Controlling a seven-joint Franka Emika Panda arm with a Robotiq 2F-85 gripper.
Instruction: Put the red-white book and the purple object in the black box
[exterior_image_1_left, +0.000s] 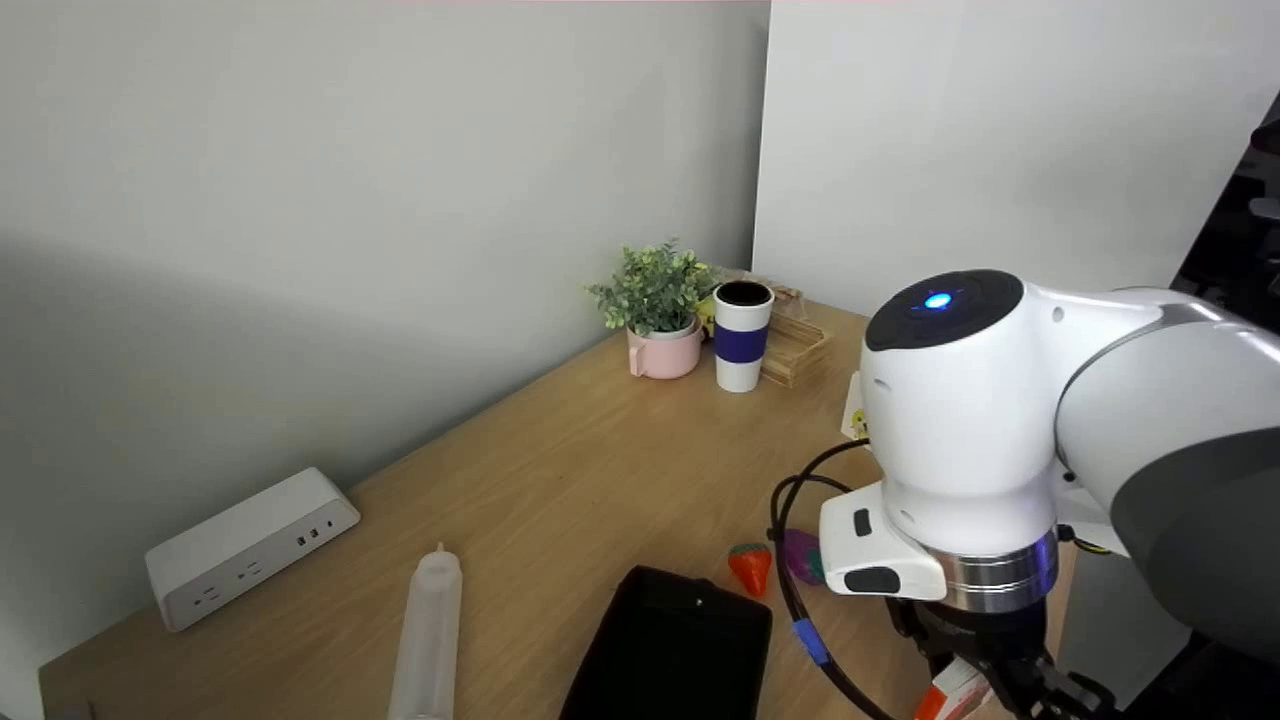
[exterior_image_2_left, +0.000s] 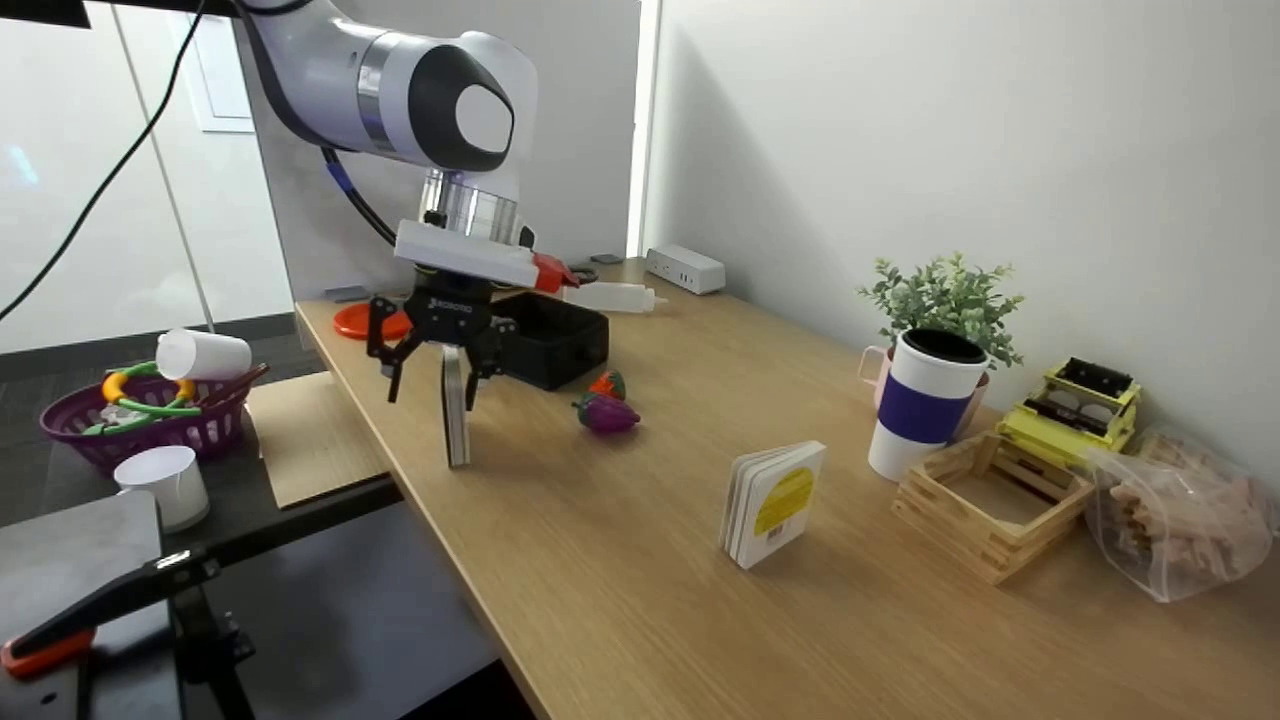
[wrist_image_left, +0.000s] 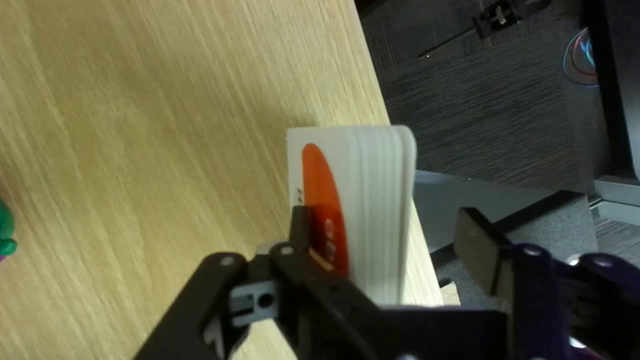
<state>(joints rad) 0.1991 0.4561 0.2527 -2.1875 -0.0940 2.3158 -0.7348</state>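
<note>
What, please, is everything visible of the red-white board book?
The board book looks like thick card: white pages, one rounded corner, and a white cover with a red-orange oval bearing pale lettering. It stands upright inside the open gripper, seemingly on the table near its edge. In the wrist view, one finger hides part of the oval; contact is unclear. The other finger stands apart.

Exterior views share table (exterior_image_2_left: 640, 520) from opposite ends; wrist view close, downward.

The purple object (exterior_image_2_left: 607, 413) looks glossy (the table (exterior_image_2_left: 620, 560) wood-grained).
</note>
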